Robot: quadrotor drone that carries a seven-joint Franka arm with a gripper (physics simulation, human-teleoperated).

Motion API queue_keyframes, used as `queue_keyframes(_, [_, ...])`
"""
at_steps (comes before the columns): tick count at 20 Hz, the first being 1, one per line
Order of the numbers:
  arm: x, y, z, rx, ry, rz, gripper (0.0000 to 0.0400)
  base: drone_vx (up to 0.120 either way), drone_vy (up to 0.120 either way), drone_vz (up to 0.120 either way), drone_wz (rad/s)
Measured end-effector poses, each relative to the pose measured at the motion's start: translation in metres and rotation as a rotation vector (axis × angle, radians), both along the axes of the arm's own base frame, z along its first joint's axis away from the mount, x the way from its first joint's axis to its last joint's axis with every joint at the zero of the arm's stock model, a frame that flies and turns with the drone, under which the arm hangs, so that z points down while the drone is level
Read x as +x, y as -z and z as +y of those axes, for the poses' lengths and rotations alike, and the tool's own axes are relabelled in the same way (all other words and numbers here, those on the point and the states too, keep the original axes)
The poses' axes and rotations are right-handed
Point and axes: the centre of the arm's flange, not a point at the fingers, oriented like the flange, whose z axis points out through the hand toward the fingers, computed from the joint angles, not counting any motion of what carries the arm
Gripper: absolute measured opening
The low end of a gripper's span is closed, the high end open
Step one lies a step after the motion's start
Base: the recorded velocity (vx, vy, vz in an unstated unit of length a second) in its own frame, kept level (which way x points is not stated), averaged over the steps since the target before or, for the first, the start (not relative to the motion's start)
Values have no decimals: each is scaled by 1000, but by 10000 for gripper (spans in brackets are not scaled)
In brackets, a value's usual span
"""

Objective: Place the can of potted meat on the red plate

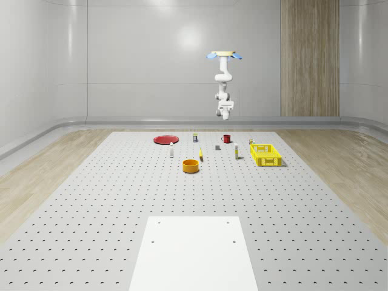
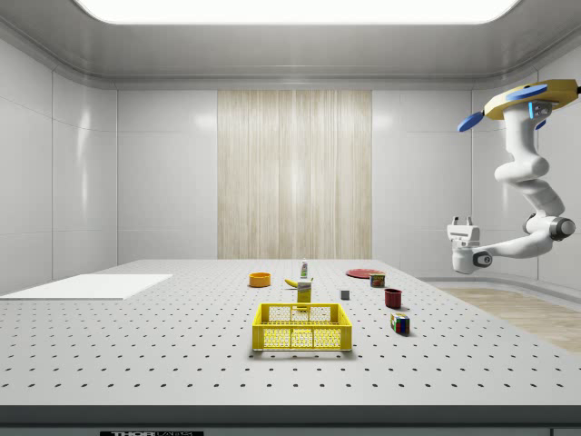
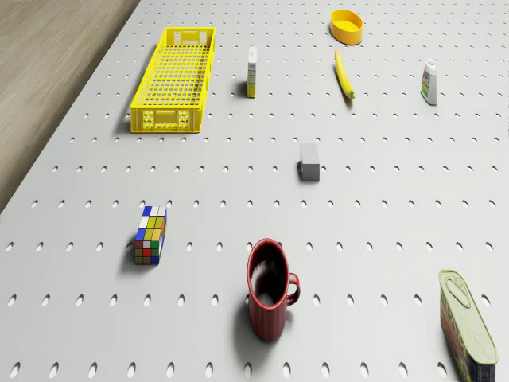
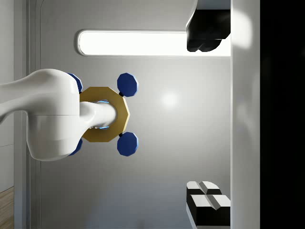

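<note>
The can [image 3: 467, 326] of potted meat stands on the tabletop [image 3: 382, 215], some way from a dark red mug [image 3: 269, 288], with a colour cube [image 3: 150, 235] further along and a small grey block [image 3: 309, 161] beyond the mug. In the whole-scene view the red plate [image 1: 165, 139] lies flat near the far edge, close beside the can, toward that view's left. Further out sit a yellow basket [image 1: 265, 154], an orange bowl [image 1: 191, 165], a banana [image 3: 343, 75], a white bottle [image 3: 429, 82] and a small carton [image 3: 251, 72]. The drone [image 1: 224, 56] hovers high above the tabletop's far edge, near the mug. Its arm hangs bent below it, and the tool [image 2: 463, 222] points upward, its fingers [image 4: 208, 202] apart and holding nothing. The step in hand looks like the approach: the tool needs turning to point down, then lowering over the can with the fingers either side of its narrow faces, keeping clear of the mug. The tabletop is a pale grey board with rows of holes, with a plain white panel [image 1: 194, 251] at the near end. Around it are wood flooring, glossy grey walls, one wood-striped wall panel [image 2: 294, 173] and a long ceiling light [image 2: 295, 9].
</note>
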Motion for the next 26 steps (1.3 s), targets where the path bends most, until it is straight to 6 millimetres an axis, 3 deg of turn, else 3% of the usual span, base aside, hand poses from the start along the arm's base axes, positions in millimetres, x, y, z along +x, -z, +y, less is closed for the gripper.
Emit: queue_keyframes(26, [-2,-3,1,-9,0,-20,400,0,-120,0,0])
